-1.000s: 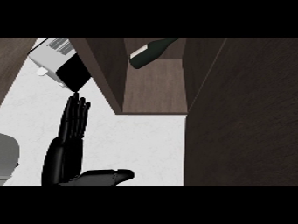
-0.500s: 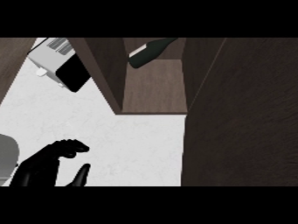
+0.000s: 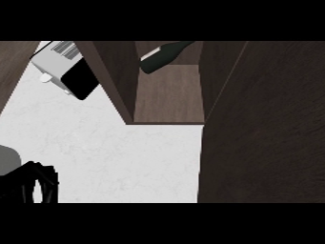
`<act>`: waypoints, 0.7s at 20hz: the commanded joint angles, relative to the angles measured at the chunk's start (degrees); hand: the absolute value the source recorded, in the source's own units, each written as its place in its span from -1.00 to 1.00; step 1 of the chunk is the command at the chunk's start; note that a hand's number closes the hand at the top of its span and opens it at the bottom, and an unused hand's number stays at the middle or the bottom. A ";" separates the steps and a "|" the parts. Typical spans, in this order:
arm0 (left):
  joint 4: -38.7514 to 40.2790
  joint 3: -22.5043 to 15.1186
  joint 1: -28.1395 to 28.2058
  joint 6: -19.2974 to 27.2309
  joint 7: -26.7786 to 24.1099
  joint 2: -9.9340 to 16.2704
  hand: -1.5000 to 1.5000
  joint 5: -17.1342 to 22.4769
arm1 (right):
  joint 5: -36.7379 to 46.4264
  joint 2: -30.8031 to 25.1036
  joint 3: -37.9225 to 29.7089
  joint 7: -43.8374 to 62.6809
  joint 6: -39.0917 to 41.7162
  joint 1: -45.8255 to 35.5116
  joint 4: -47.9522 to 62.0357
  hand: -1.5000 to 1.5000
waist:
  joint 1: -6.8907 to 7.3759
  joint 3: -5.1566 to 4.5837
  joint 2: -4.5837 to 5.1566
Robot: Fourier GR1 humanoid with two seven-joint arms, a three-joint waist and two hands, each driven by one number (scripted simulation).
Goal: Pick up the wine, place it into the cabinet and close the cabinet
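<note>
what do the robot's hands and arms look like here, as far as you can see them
Only one black hand shows, at the lower left edge: dark, slim segmented fingers, no visible markings or cables. Its forearm is out of view, as is the other hand.

We see the wine bottle [image 3: 163, 55] lying tilted inside the open cabinet [image 3: 166, 90]. A toaster [image 3: 65, 66] stands on the white counter [image 3: 108, 147]. One black hand [image 3: 20, 186], fingers curled and holding nothing, sits at the lower left.
</note>
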 commanded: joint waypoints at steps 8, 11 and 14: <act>0.59 5.61 5.86 -8.35 -3.03 1.70 1.00 1.79 | -2.20 3.48 14.97 11.11 -4.94 -12.23 -6.10 1.00 | 0.79 -0.04 0.11; 0.17 7.93 3.84 -8.92 0.20 2.52 1.00 4.46 | 0.73 8.21 19.61 15.73 -11.57 -19.61 -7.94 1.00 | 0.65 -0.08 0.12; -0.81 8.03 6.80 -10.63 -0.98 1.76 1.00 2.95 | 3.42 12.35 23.96 19.08 -14.99 -24.74 -5.10 1.00 | 0.77 -0.03 -0.01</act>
